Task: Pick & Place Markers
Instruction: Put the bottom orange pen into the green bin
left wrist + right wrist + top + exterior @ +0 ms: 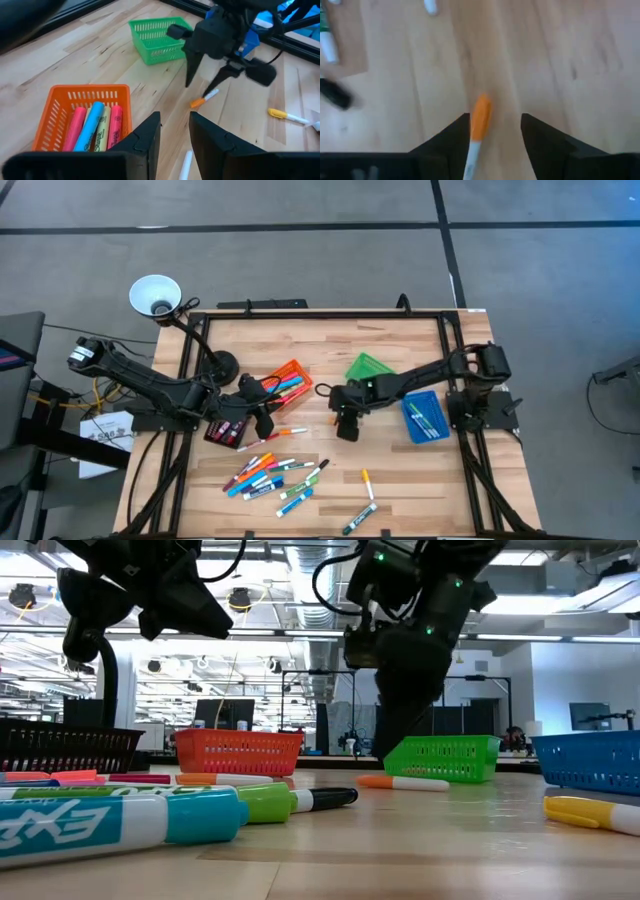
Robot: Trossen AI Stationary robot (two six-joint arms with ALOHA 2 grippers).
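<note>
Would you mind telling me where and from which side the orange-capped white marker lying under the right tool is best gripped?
Grip the orange-capped white marker on its barrel just behind the cap, coming straight down from above. It lies flat on the bare wooden table with free space on both long sides, so the open right tool can probably straddle it across its width, fingers closing on the round sides.

Pale wood-grain table [400,480], matt; perforated plastic orange bin [60,107], glossy markers [270,475]

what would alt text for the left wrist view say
The right hand, fingers spread, hangs over an orange-capped marker lying on the wooden table. Nearer, an orange bin holds pink, blue and yellow markers; a green bin sits behind.
</note>
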